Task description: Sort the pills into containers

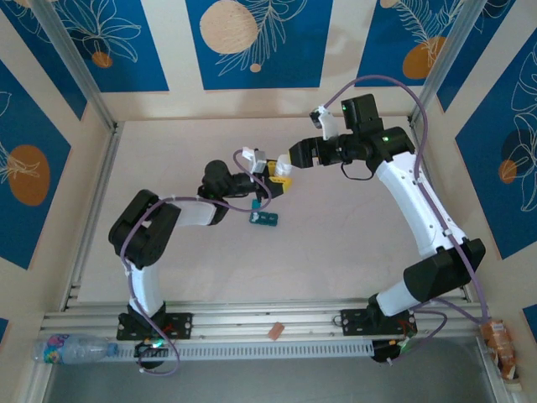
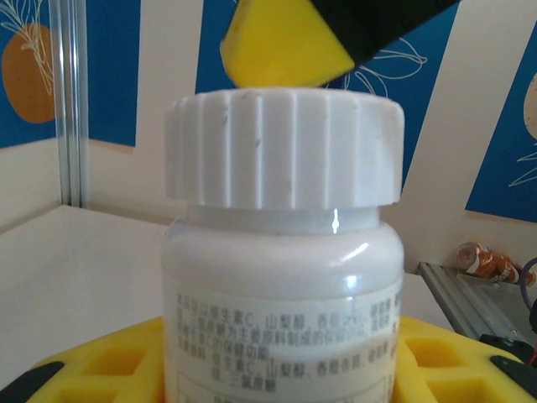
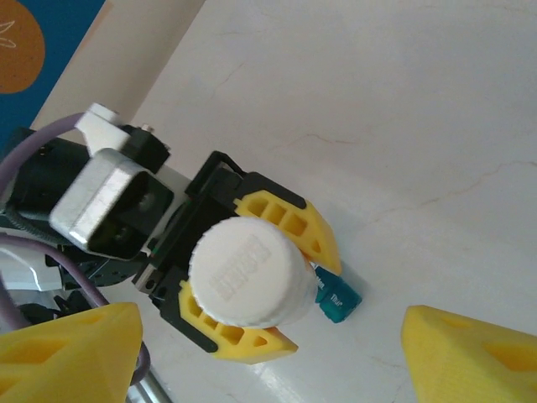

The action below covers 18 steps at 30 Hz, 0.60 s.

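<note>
Between the clamped jaws of the left gripper stands the bottle, cap on; the right gripper hangs wide open and empty above it. The containers lie just past the left jaws; sorting looks unstarted.

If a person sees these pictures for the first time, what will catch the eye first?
A white bottle with a ribbed cap, gripped by the yellow-fingered left end effector at the centre of the top view. The right end effector hangs open above that cap, and a teal container lies close by.
</note>
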{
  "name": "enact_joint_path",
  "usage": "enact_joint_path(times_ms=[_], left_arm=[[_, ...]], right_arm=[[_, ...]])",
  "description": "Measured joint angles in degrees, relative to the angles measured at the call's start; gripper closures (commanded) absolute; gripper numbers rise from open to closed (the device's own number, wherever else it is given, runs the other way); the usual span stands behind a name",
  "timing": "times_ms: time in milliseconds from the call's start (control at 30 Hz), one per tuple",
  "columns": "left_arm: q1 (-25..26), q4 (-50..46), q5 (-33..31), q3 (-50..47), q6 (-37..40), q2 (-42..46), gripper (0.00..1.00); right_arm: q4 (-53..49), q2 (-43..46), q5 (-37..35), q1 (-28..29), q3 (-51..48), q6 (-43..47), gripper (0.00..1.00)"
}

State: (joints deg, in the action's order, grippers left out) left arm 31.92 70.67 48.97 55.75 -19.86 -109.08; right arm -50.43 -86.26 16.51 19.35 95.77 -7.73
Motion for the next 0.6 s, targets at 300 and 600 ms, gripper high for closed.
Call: enact_joint_path(times_ms=[300,600], left_arm=[[-0.07,-0.48,0.85,-0.24,-0.22,-0.2,1.0],[-0.07,-1.01,2.49,0.57,-0.9,-0.2,1.0]], right_arm=[[-3.1,-4.13,-2.01,0.22,6.23,4.66,0.19],[-9.77,-10.19,-4.15,2.43,16.04,9.9,0.19]])
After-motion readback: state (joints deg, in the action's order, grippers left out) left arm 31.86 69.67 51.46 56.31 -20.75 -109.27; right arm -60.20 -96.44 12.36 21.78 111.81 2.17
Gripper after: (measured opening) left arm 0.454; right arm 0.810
